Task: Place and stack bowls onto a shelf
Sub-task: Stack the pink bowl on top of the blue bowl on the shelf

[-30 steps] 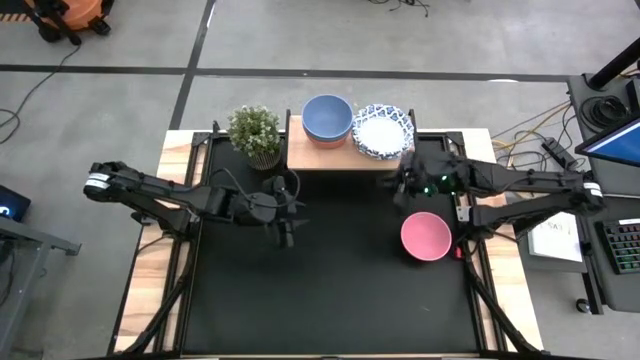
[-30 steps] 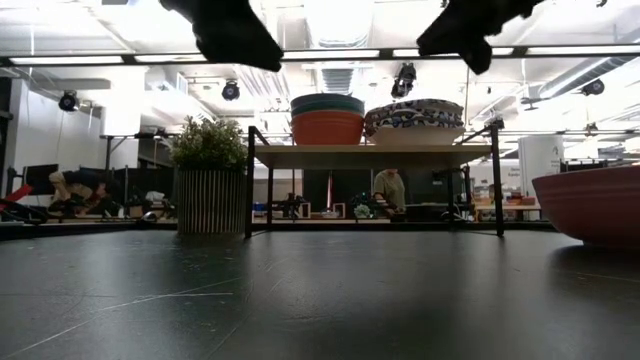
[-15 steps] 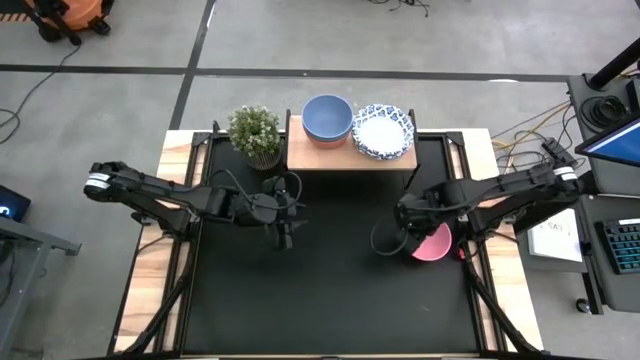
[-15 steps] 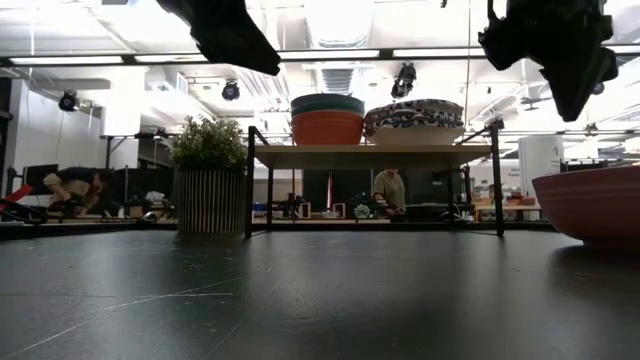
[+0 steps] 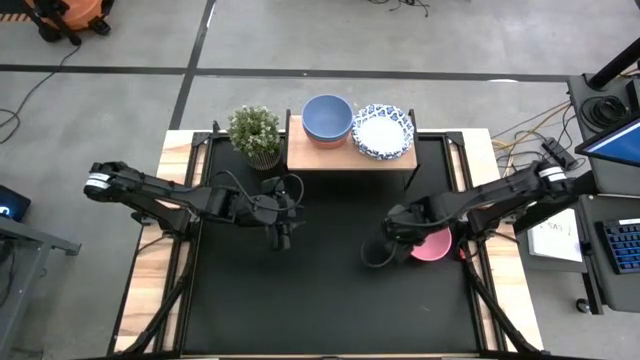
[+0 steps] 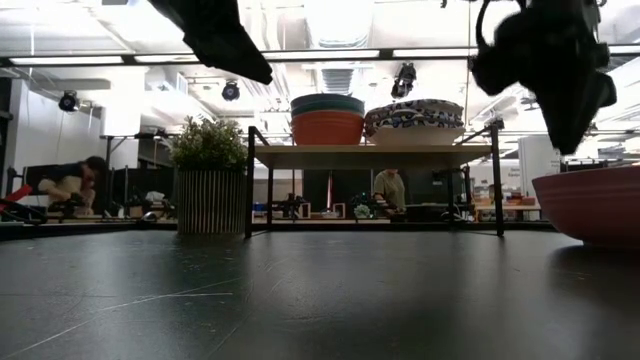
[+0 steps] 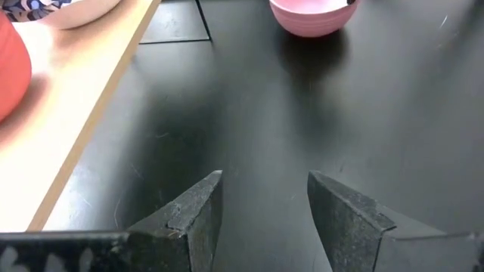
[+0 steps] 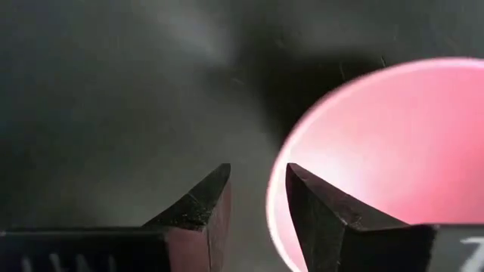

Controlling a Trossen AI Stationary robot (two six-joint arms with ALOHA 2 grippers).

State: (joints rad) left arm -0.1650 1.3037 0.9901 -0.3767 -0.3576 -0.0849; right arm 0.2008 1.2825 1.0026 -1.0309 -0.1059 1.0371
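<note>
A pink bowl (image 5: 436, 246) (image 6: 592, 205) (image 8: 378, 151) sits upright on the black mat near the table's right side. My right gripper (image 8: 257, 204) (image 5: 396, 238) (image 6: 570, 115) hangs open above it. Its fingers point down over the bowl's left rim, clear of it. The wooden shelf (image 5: 310, 155) (image 6: 370, 157) stands at the far edge. It carries a stack of plain bowls with grey-blue on top (image 5: 327, 118) (image 6: 327, 120) and a stack of blue-patterned white bowls (image 5: 382, 131) (image 6: 415, 118). My left gripper (image 7: 265, 204) (image 5: 284, 236) waits open over the mat, left of centre.
A potted green plant (image 5: 255, 130) (image 6: 208, 180) stands at the shelf's left end. Bare black mat (image 5: 330, 290) spreads between the two arms and toward the near edge. People show in the room beyond the table.
My right gripper has swung from beside the shelf's right end toward the near edge and come down, ending over the pink bowl's left rim with its fingers pointing down. The bowl has stayed in place.
</note>
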